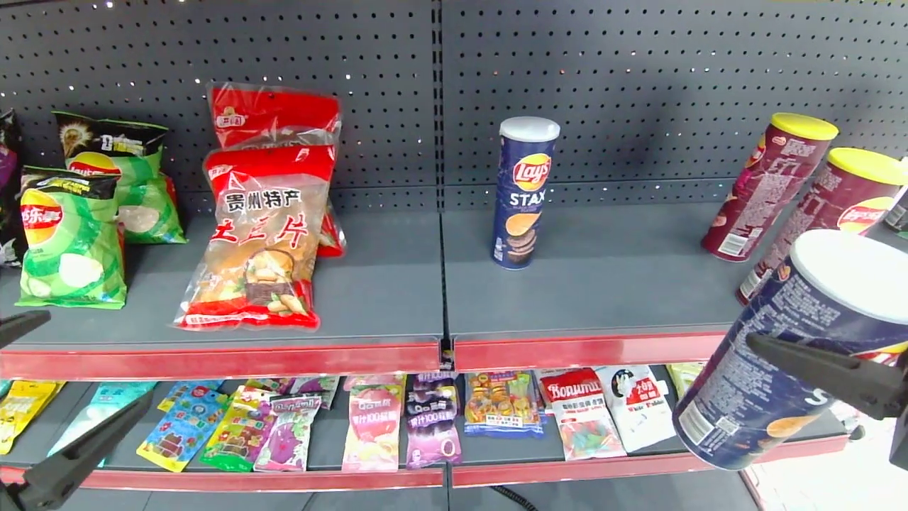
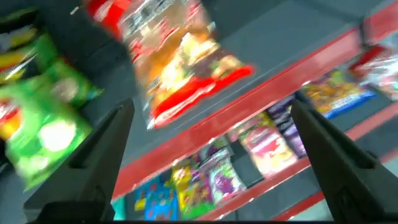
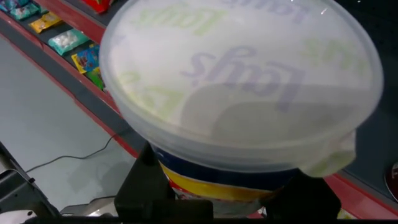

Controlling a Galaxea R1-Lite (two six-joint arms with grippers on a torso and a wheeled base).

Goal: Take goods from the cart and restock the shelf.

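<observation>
The right claw (image 1: 787,358) pinches a blue chip can (image 1: 766,312) around its body. One dark finger lies across the can's front, and the right wrist view looks straight down on its white lid (image 3: 242,87). The can hangs tilted in front of the shelf's right end, about level with the red lip (image 1: 589,349) of the upper shelf (image 1: 617,284) and not yet over the board. The likely step is carrying it in and standing it up. The best spot looks to be the bare stretch between the matching can (image 1: 523,191), which stands upright near the middle, and the two maroon cans (image 1: 770,188) at the right. To do this well, the can's base should rise above the red lip before it travels inward. The can should then be brought upright and lowered flat, well apart from the maroon cans so the finger does not brush them. A tall can tips easily, so it should be let go only once the base sits square. The left claw (image 2: 211,168) hangs spread and empty, low at the left before the snack bags.
</observation>
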